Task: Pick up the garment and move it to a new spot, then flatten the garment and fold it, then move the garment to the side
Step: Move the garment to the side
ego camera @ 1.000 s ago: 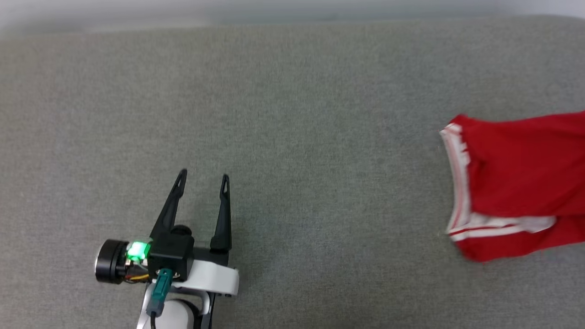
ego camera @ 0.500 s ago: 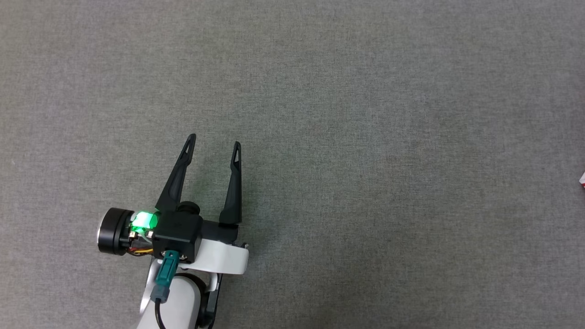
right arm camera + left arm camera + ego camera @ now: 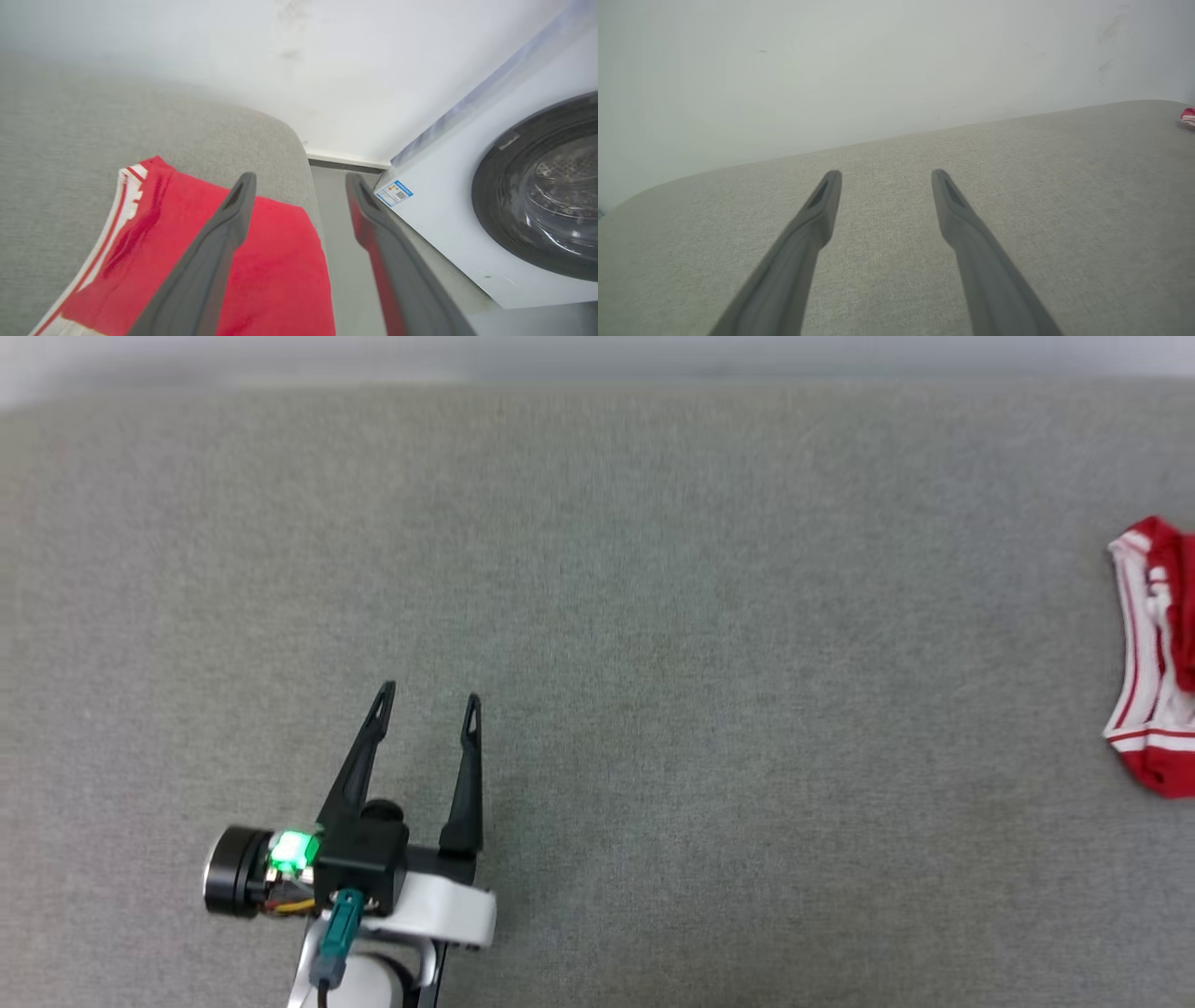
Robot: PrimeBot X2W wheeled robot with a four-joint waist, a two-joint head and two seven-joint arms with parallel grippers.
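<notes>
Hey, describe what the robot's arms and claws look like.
The left claw has two long, dark, tapering fingers with slotted tips on a black block, with a green light, a black round cap, a teal cable plug and a white forearm. The right claw has matching dark fingers.

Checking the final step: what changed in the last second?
The garment moved farther to the robot's right; the right gripper stands open over it, having apparently let it go. The left gripper stayed open, in place.
</notes>
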